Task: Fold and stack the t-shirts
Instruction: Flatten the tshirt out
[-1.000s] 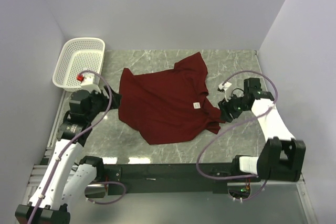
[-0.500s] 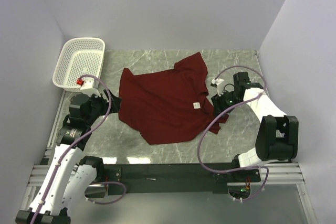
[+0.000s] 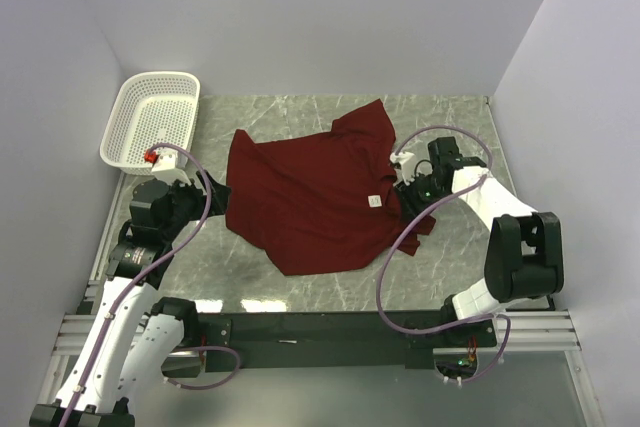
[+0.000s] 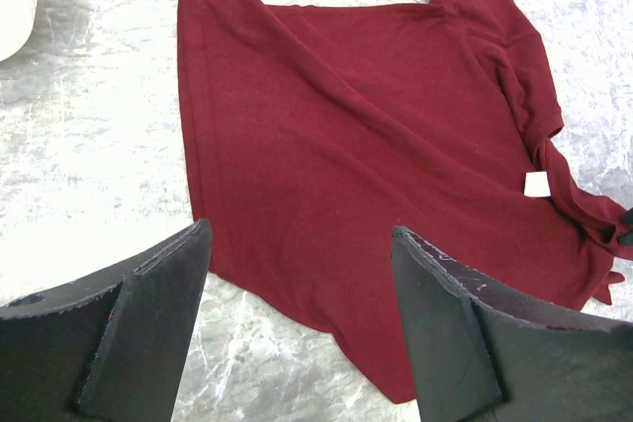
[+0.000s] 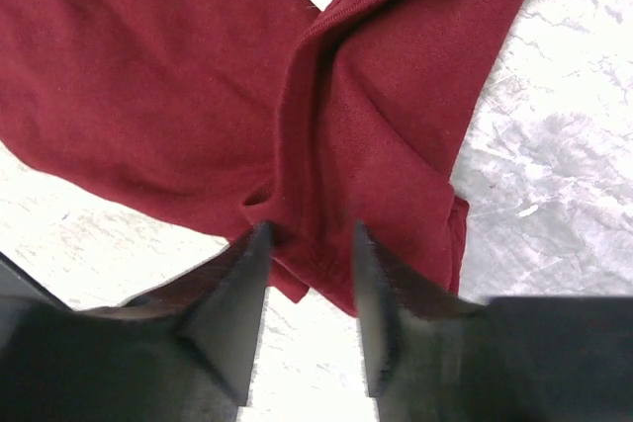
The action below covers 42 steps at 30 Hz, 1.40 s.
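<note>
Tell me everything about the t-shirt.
The t-shirt is plain maroon knit cloth with short sleeves and a small white label. It lies unfolded and rumpled on the table, its right edge bunched. The right claw, open, straddles a fold there; the left claw hovers open, apart.

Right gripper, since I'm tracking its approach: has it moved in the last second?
Yes. Judged against the table's right edge, the right gripper has shifted left and slightly farther back, onto the shirt's right side.
</note>
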Motion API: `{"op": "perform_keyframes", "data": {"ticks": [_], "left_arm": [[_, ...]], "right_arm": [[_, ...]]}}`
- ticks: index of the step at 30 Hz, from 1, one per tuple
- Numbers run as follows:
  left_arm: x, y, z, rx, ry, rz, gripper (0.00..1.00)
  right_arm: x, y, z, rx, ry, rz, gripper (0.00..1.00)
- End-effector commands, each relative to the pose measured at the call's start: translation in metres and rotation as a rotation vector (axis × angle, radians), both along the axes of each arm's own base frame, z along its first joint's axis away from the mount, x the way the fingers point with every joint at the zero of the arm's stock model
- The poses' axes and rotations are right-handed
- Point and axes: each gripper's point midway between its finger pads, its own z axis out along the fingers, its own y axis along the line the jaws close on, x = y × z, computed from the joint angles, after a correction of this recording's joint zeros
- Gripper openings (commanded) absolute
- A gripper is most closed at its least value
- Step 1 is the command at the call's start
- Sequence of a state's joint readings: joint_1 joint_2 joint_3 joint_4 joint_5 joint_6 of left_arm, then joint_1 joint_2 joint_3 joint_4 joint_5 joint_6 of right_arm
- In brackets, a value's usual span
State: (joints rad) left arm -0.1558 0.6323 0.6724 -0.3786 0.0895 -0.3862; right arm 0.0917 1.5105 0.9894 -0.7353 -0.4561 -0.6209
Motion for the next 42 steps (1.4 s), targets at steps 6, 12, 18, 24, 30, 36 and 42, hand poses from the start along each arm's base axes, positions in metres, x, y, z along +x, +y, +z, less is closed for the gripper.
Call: {"op": "perform_keyframes", "data": {"ticks": [6,12,18,24,30,36,42], "left_arm": [[0.004,0.000,0.011,-0.001,-0.048,-0.001,0.79],[0.003,0.000,0.012,-0.002,-0.051,0.003,0.79],[0.003,0.000,0.013,-0.003,-0.056,0.000,0.79],[0.003,-0.001,0.011,-0.004,-0.049,-0.008,0.79],[0.004,-0.002,0.008,-0.007,-0.041,-0.010,0.79],[0.006,-0.010,-0.001,-0.027,-0.005,-0.043,0.79],[0.006,-0.032,-0.023,-0.159,0.129,-0.094,0.78]], "right_arm": [[0.012,0.001,0.009,0.020,-0.026,-0.042,0.04],[0.050,-0.041,0.039,0.016,-0.141,-0.289,0.00],[0.077,-0.130,0.033,-0.166,-0.242,-0.759,0.00],[0.069,-0.181,0.013,-0.330,-0.213,-0.976,0.11],[0.070,-0.182,0.034,-0.293,-0.276,-0.940,0.56],[0.043,-0.096,0.073,0.007,-0.300,-0.411,0.63],[-0.069,0.017,0.058,0.259,-0.268,0.454,0.61]]}}
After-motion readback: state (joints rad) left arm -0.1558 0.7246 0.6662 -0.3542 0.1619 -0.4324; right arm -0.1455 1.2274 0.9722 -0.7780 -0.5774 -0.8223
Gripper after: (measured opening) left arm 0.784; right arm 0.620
